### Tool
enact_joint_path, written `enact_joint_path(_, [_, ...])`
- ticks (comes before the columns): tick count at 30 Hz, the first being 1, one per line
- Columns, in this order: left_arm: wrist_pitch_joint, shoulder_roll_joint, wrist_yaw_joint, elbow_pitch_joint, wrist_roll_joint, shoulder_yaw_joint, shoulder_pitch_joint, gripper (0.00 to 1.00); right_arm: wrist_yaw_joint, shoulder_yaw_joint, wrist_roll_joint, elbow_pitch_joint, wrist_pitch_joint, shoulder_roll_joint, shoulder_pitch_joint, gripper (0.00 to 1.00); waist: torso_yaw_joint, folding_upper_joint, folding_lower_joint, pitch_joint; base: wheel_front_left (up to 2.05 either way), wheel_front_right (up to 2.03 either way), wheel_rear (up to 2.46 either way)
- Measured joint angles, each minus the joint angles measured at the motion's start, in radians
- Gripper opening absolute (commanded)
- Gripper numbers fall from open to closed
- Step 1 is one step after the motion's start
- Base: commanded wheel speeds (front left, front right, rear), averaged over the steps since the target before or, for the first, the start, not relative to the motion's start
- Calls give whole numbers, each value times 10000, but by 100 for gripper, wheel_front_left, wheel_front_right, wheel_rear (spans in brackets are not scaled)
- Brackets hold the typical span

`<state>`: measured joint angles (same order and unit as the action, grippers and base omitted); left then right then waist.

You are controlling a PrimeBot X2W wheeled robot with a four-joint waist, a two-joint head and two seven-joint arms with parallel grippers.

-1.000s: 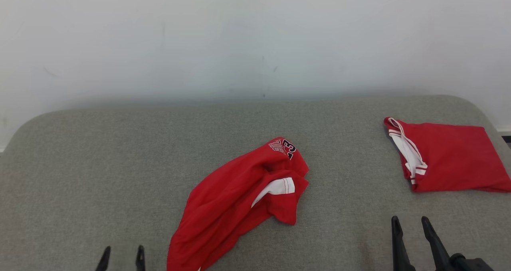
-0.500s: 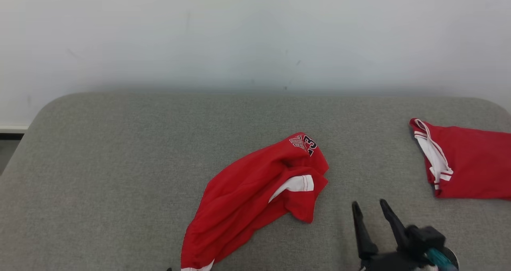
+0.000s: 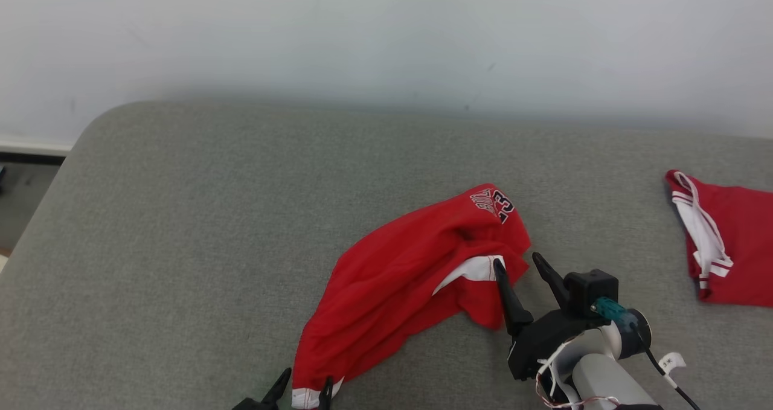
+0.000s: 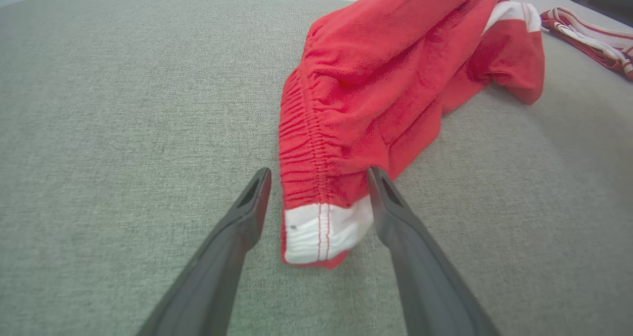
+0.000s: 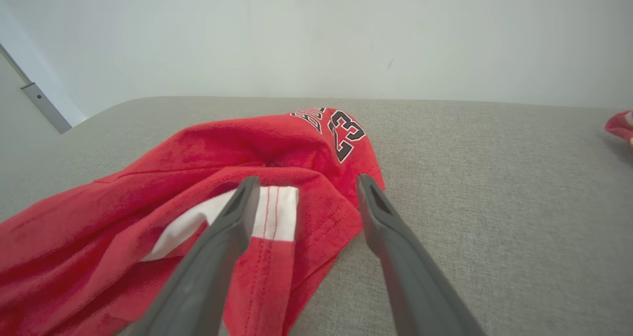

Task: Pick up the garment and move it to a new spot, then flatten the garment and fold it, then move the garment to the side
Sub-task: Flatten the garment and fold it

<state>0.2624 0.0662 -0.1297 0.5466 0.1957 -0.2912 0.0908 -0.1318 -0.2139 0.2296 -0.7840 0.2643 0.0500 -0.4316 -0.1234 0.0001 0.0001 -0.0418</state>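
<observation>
Red shorts [image 3: 410, 277] lie crumpled on the grey fabric-covered table [image 3: 181, 217], about mid-width and toward the near edge, running diagonally from near-left to far-right. The far end has a dark "23" print [image 3: 503, 205] with lettering beside it. A white panel [image 3: 474, 269] shows in a fold on the right side. The elastic waistband is bunched at the near end, which finishes in a white stitched patch [image 4: 316, 229].

Left gripper [image 3: 305, 383] is at the bottom edge of the head view with jaws spread wide. The near waistband end with its white patch sits between the two fingers, not pinched. The wrist view shows the cloth close to the right-hand finger, and I cannot tell if it touches.

Right gripper [image 3: 516, 259] is at the shorts' far-right end with jaws also spread, holding nothing. In its wrist view one finger [image 5: 232, 227] crosses over the white panel. The other finger [image 5: 390, 237] is over bare table just past the hem, so the red hem corner lies between them. I cannot tell if the fingers touch the cloth.

A second red garment with white trim [image 3: 731, 241] lies folded flat at the far right of the table, well apart from the shorts. A pale wall [image 3: 386, 35] stands behind the table. A strip of floor [image 3: 24, 198] shows at the left edge.
</observation>
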Motion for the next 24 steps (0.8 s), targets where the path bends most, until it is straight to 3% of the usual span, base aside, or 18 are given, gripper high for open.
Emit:
enact_joint_path(8, [0, -27, -12, 290, 380, -349, 354, 100, 0, -359, 485, -1206, 0, 2, -826, 97, -484, 0, 0, -359, 0, 0, 0])
enact_joint_path(9, [2, -33, -12, 347, 447, -359, 354, 100, 0, -424, 541, -1235, 0, 2, -843, 85, -525, 1, 0, -384, 0, 0, 0])
enact_joint_path(10, [2, -31, -12, 389, 537, -420, 354, 100, 0, -500, 627, -1287, 0, 0, -842, 63, -558, 1, 0, -404, 0, 0, 0])
enact_joint_path(11, [2, -35, -12, 435, 617, -499, 356, 100, 0, -608, 736, -1350, 0, -2, -842, 0, -581, 0, 0, -417, 0, 0, 0])
enact_joint_path(12, [0, -36, -12, 495, 709, -566, 361, 80, 0, -698, 802, -1388, 0, -2, -841, 0, -595, 1, 0, -420, 0, 0, 0])
enact_joint_path(13, [0, -46, -12, 502, 819, -614, 366, 22, 0, -740, 842, -1394, 0, -2, -842, 0, -600, 0, 0, -413, 0, 0, 0])
enact_joint_path(14, [0, -56, -12, 495, 930, -642, 399, 0, 0, -777, 886, -1386, 0, 0, -842, 0, -605, 0, 0, -402, 0, 0, 0])
enact_joint_path(18, [2, -48, -12, 462, 1074, -688, 572, 0, 0, -803, 903, -1256, 0, 0, -784, 0, -605, 1, 0, -312, 0, 0, 0])
enact_joint_path(24, [0, 50, -12, -297, 1354, -240, 277, 0, 0, -387, 903, 50, 0, 113, -78, 0, -561, 1, -1, -34, 0, 0, 0])
